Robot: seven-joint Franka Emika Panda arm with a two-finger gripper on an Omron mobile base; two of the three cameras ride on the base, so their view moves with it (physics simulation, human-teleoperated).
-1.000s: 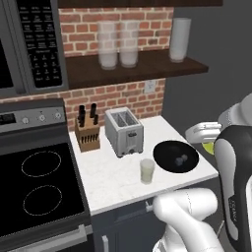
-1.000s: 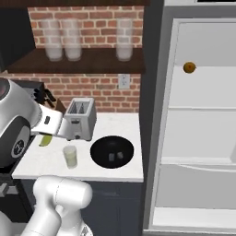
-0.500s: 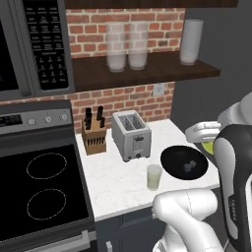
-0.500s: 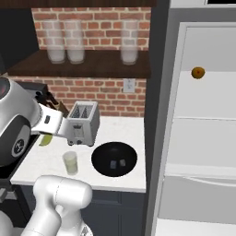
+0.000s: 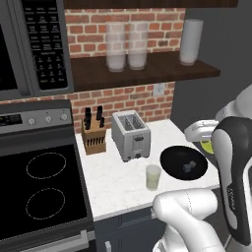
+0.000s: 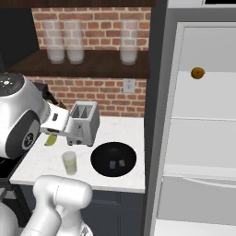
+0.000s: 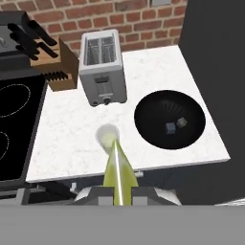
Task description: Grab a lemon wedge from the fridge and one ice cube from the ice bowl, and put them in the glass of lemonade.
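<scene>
Delivery of the lemon wedge is the step in hand: the hand pinches it above the counter's front edge. Just beyond stands the glass of lemonade; next, carry the wedge over its mouth and release. Farther right, the ice bowl holds two cubes.

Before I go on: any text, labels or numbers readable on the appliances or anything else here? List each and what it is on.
No text can be read.
Microwave keypad: rows of pale button markings, too small and blurred to read.
Stove control panel: a small display and knobs, nothing legible.
Toaster, knife block, ice bowl, glass of lemonade, fridge: no labels or signs seen.
</scene>
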